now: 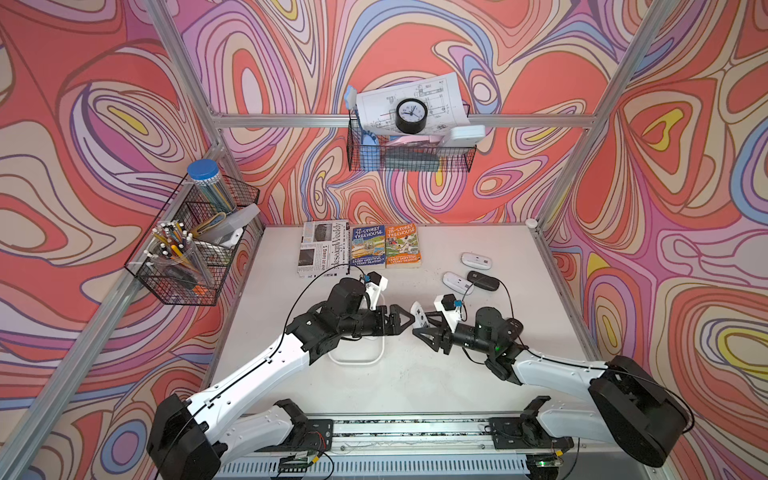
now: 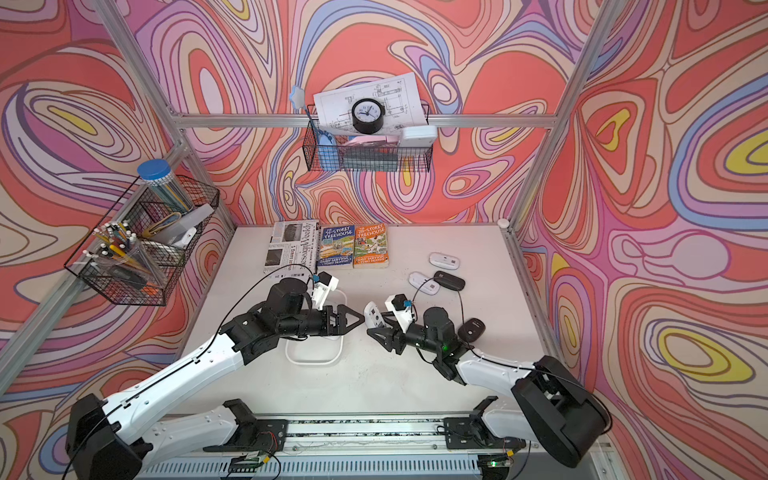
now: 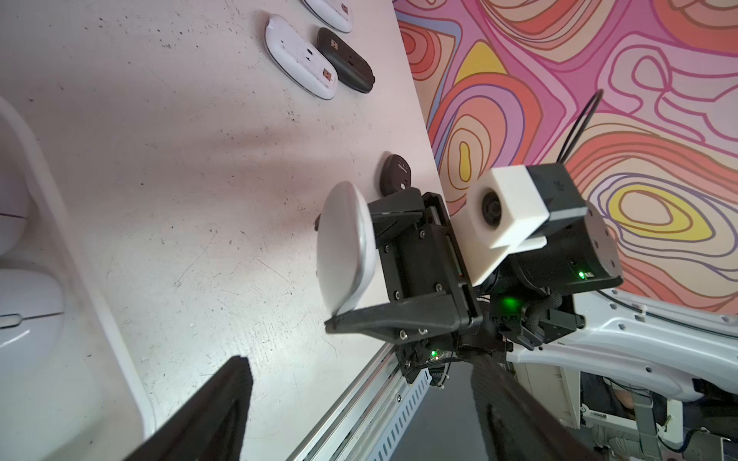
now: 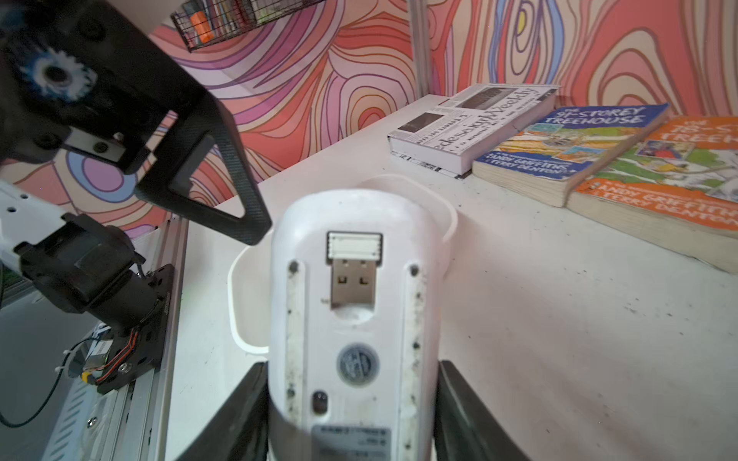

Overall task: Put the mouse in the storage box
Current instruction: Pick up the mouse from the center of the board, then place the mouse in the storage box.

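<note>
1. Right wrist view is showing the right gripper [image 4: 351, 369] pinching a white, oval plastic mouse [image 4: 351, 215] by its long sides. The underside and its USB dongle [image 4: 353, 285] are facing the camera. Clamping across the narrow width is probably giving the steadiest hold.
2. That mouse is hanging in the air just beside the white, shallow, rounded plastic storage box [image 1: 358, 353], not yet over it.
3. The left gripper [image 1: 409, 319] is hovering above the box edge nearest the mouse. Its jaws are spread wide and empty, pointing at the mouse, near it but apart from it. It seems to be readying for a handover, since the box is lying under the left arm.
4. Stored white mice [image 3: 24, 319] are already lying inside the box, as the left wrist view is showing.
5. Two upturned white mice [image 1: 457, 282] and a black mouse [image 1: 482, 281] are waiting on the table, well apart from the box.
</note>
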`<action>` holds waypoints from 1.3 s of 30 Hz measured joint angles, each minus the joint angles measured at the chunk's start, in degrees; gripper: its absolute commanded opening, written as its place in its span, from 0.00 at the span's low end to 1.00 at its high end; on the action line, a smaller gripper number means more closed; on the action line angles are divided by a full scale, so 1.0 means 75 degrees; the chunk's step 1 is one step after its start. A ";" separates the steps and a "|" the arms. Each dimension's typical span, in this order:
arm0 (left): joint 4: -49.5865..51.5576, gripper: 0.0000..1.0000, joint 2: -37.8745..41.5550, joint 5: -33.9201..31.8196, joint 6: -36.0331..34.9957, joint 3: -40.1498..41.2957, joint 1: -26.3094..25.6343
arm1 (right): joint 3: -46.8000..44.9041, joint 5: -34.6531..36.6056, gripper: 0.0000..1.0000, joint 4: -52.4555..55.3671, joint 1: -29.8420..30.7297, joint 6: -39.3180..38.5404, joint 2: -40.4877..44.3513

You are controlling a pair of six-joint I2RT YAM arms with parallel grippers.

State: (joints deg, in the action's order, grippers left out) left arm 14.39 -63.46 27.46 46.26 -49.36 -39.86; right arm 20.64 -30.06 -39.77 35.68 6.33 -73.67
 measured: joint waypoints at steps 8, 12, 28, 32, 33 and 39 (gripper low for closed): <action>0.0073 0.76 -0.0737 -0.0131 -0.0070 -0.0070 -0.0093 | 0.0405 -0.0175 0.41 0.0035 0.0318 -0.0326 -0.0286; 0.0181 0.66 -0.1201 -0.0248 -0.0137 -0.0239 -0.0134 | 0.0507 -0.0230 0.41 0.0128 0.0425 -0.0434 -0.0294; 0.0545 0.00 -0.1743 -0.0583 -0.0294 -0.0825 -0.0280 | 0.0527 -0.0064 0.60 0.0801 0.0493 -0.0868 -0.0245; 0.0871 0.00 -0.1737 -0.0825 -0.0527 -0.0889 -0.0291 | 0.0647 -0.0067 0.89 0.1008 0.0504 -0.0790 -0.0245; 0.1067 0.00 -0.1722 -0.0979 -0.0615 -0.0938 -0.0294 | 0.0656 -0.0052 0.95 0.1026 0.0504 -0.0781 -0.0242; 0.2483 0.00 -0.1341 -0.2463 -0.1300 -0.1545 -0.0297 | 0.0545 0.0466 0.98 0.1131 0.0504 -0.0755 -0.0096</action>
State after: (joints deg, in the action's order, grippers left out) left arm 33.01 -73.52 8.99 36.51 -60.95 -42.09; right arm 24.73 -26.57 -31.29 39.46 0.67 -74.39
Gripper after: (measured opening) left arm 0.169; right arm 0.982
